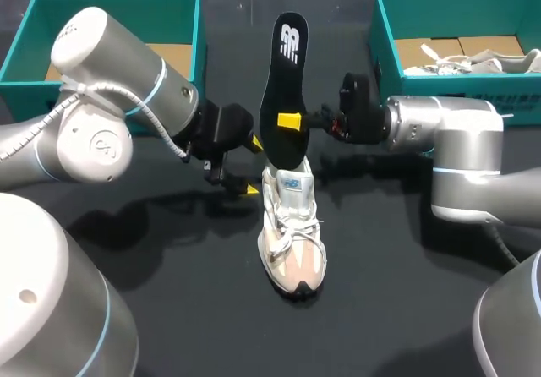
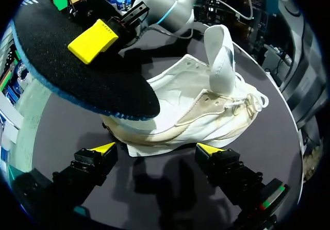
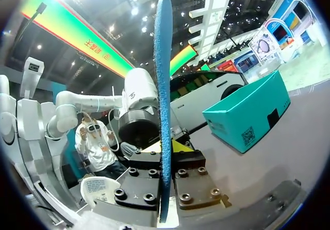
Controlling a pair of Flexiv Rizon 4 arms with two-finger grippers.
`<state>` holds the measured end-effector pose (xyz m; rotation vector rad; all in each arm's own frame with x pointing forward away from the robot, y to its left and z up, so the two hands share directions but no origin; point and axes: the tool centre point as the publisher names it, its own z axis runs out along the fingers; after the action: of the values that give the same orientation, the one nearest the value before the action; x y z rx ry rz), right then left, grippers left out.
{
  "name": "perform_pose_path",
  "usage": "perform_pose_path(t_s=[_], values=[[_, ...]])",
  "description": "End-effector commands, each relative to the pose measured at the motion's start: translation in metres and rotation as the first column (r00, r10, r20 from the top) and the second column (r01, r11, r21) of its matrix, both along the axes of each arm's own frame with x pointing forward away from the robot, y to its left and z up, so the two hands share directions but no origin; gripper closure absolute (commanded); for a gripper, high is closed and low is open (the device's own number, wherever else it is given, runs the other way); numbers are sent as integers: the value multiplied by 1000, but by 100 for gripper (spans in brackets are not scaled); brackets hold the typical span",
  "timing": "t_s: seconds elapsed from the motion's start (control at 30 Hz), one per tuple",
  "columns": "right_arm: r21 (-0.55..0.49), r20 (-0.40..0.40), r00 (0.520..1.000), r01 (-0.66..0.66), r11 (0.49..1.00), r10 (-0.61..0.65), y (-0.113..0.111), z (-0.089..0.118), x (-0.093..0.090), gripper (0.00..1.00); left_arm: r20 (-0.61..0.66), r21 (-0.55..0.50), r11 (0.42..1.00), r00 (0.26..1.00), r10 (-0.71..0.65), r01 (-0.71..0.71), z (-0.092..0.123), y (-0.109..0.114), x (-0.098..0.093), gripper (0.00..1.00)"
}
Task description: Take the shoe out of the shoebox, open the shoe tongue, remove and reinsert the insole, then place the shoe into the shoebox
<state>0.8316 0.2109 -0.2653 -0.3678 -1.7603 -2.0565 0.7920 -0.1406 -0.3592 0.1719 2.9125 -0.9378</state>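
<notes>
The black foam insole (image 1: 283, 98) carries a white logo (image 1: 290, 43) near its raised end. The teal cardboard shoebox (image 3: 242, 111) bears a square black code label (image 3: 249, 135). The tongue of the white sneaker (image 1: 292, 246) has a small white tag with a blue NB logo.

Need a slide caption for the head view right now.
Right tool holds the insole upright above the shoe; open left tool sits beside it.

Exhibition hall: high ceiling (image 3: 206, 13) with rows of lamps (image 3: 135, 11), long green-orange banner (image 3: 77, 36), white car (image 3: 211, 98) parked beyond black table (image 1: 406, 292).
</notes>
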Motion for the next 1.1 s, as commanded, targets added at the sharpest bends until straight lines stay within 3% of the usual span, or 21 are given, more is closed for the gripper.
perform_pose_path(t_s=[0.03, 0.37, 0.83, 1.1], values=[[1, 19, 1000, 5, 1000, -5, -1, -6, -3, 100, 2, 1, 1000, 1000, -2, 2, -3, -4, 0, 0], [-27, 78, 997, -6, 1000, 8, -8, -12, -8, 100, -6, -2, 1000, 1000, 3, -3, -4, -8, 0, 0], [-29, 78, 997, -8, 1000, 10, -9, -10, -9, 100, 0, 7, 1000, 1000, 9, -9, -5, -7, 0, 0], [-14, 50, 999, -10, 1000, 11, 4, -26, -12, 100, 3, 18, 999, 1000, 28, -28, -10, -5, -2, 0]])
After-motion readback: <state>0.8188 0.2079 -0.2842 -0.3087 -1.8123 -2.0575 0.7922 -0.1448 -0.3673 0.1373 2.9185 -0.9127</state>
